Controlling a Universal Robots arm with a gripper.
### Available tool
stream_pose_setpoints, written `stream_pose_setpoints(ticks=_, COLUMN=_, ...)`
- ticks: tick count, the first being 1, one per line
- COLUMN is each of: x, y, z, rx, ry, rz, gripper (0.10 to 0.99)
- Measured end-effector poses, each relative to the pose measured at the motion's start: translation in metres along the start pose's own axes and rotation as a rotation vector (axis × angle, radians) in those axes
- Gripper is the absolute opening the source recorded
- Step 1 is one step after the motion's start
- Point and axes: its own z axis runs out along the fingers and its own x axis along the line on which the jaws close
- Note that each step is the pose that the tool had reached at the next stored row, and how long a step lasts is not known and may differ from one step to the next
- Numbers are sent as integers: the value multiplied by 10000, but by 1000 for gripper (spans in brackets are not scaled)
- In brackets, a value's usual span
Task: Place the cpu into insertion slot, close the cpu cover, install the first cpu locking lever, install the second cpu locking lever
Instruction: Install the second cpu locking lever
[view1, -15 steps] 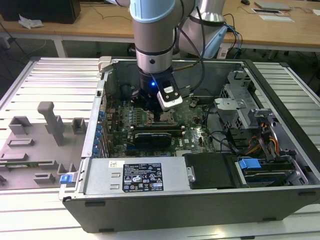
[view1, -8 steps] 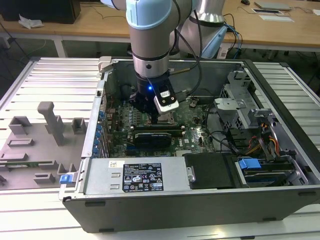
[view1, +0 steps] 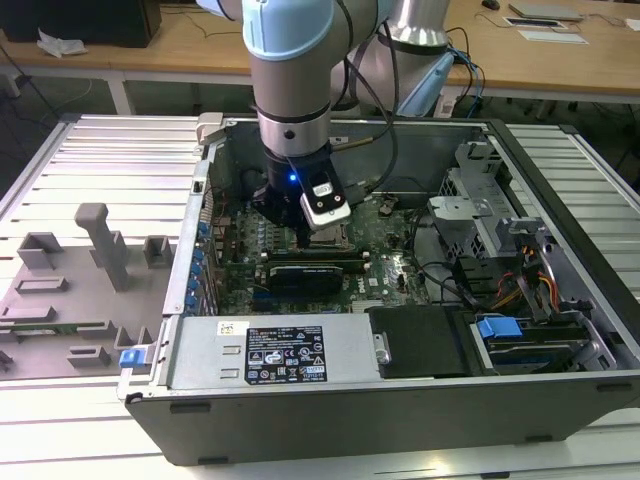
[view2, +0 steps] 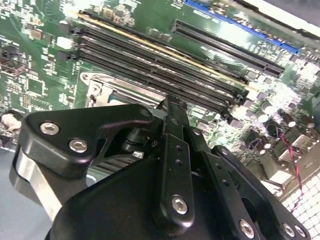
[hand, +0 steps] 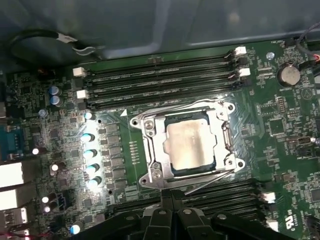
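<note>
In the first wrist view the cpu (hand: 192, 145) lies flat in the insertion slot (hand: 150, 150), its dull silver top showing through the window of the cpu cover (hand: 222, 145). The cover lies down over it. A thin wire lever (hand: 170, 109) runs along one side of the socket. Another lever (hand: 212, 179) angles out from the side nearest my gripper (hand: 170, 194). My fingers are pressed together with nothing between them, just off that edge of the socket. In the exterior view my gripper (view1: 303, 238) hangs low over the motherboard beside the insertion slot (view1: 335, 240).
Long black memory slots (hand: 160, 80) flank the socket on both sides. A row of capacitors (hand: 89, 152) stands beside it. The open computer case (view1: 300, 365) has tall walls, with a drive cage (view1: 480, 210) and cables at the exterior view's right. A grey fixture tray (view1: 80, 290) lies outside on the left.
</note>
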Motion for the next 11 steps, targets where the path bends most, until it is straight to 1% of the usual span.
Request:
stream_pose_setpoints(ticks=2, x=11, y=-32, z=17, rx=-25, ry=-3, rz=0, gripper=106)
stream_pose_setpoints(ticks=3, x=16, y=-62, z=22, rx=-67, ry=-6, rz=3, gripper=106)
stream_pose_setpoints(ticks=4, x=31, y=-88, z=24, rx=-187, ry=-29, rz=12, gripper=106)
stream_pose_setpoints(ticks=5, x=38, y=-90, z=26, rx=-281, ry=-49, rz=18, gripper=106)
stream_pose_setpoints(ticks=6, x=44, y=-91, z=27, rx=-330, ry=-68, rz=20, gripper=106)
stream_pose_setpoints(ticks=7, x=57, y=-94, z=28, rx=-378, ry=-113, rz=18, gripper=106)
stream_pose_setpoints(ticks=8, x=63, y=-95, z=29, rx=-422, ry=-134, rz=20, gripper=106)
stream_pose_setpoints(ticks=10, x=67, y=-105, z=34, rx=-685, ry=-124, rz=42, gripper=106)
stream_pose_setpoints(ticks=11, x=69, y=-108, z=37, rx=-777, ry=-115, rz=51, gripper=106)
